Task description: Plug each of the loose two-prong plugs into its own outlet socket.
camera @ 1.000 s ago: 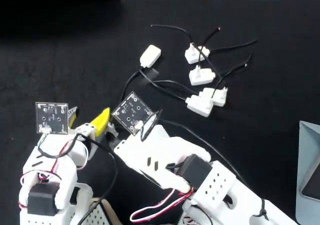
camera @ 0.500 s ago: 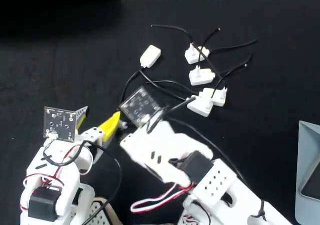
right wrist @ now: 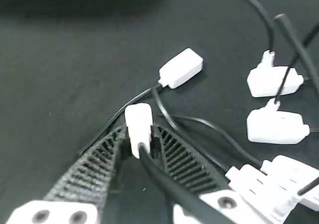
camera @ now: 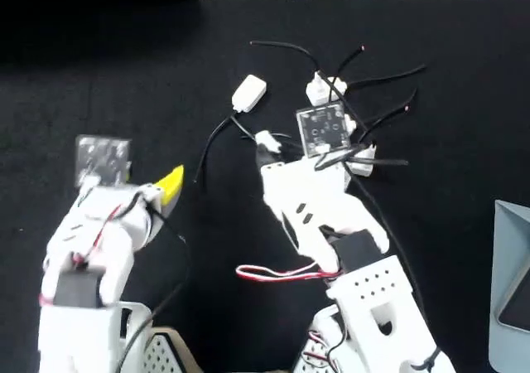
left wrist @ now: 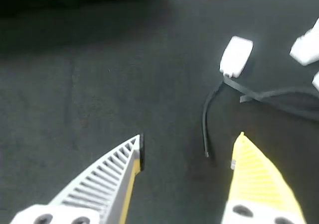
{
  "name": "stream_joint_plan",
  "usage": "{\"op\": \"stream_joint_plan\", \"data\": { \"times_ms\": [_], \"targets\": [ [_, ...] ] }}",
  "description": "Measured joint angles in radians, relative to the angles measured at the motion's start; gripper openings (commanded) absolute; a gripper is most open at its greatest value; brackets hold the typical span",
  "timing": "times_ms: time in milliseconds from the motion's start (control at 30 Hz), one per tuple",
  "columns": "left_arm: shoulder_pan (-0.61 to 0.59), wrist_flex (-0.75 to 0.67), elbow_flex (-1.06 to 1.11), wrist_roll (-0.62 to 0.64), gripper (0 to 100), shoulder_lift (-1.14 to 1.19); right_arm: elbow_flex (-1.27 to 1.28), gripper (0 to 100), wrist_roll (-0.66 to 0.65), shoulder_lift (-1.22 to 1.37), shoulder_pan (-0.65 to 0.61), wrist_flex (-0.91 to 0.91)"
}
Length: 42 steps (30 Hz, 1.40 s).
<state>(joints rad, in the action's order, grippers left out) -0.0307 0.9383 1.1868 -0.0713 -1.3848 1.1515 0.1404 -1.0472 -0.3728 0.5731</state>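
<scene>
Black table bears loose plugs; right gripper pinches a white plug, left gripper gapes empty.

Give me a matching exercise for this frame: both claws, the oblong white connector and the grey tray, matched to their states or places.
Things:
1. left claw
2. right claw
3. oblong white connector
4. grey tray

States or places:
A. shut on a small white plug
B. at the right edge of the black table
C. open, holding nothing
D. lying loose on the table, cable attached, apart from both claws

Pairs: 1-C; 2-A; 3-D; 4-B
</scene>
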Motion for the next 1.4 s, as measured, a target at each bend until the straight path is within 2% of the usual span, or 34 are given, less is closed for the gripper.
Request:
{"op": "stream_joint_plan", "data": {
  "times_ms": [167,333,533,767,1033,1233,1400],
  "targets": [
    [0.066,-0.098,-0.098,-0.072,29,0.333,0.06,1.1,0.009,0.0,0.034,-0.112],
    [0.11,-0.183,-0.256,-0.087,29,0.64,0.094,1.1,0.032,0.0,0.069,-0.196],
    [0.144,-0.296,-0.446,-0.087,29,0.98,0.094,1.1,0.101,0.0,0.132,-0.213],
    [0.153,-0.434,-0.628,-0.087,29,1.318,0.094,1.1,0.115,0.0,0.137,-0.213],
    [0.153,-0.483,-0.853,-0.087,29,1.619,0.094,1.1,0.115,0.0,0.137,-0.213],
    [0.153,-0.486,-1.007,-0.086,29,1.754,0.094,1.1,0.115,0.0,0.137,-0.213],
    [0.16,-0.486,-1.082,-0.002,29,1.78,0.094,1.1,0.115,0.0,0.137,-0.213]
  ]
}}
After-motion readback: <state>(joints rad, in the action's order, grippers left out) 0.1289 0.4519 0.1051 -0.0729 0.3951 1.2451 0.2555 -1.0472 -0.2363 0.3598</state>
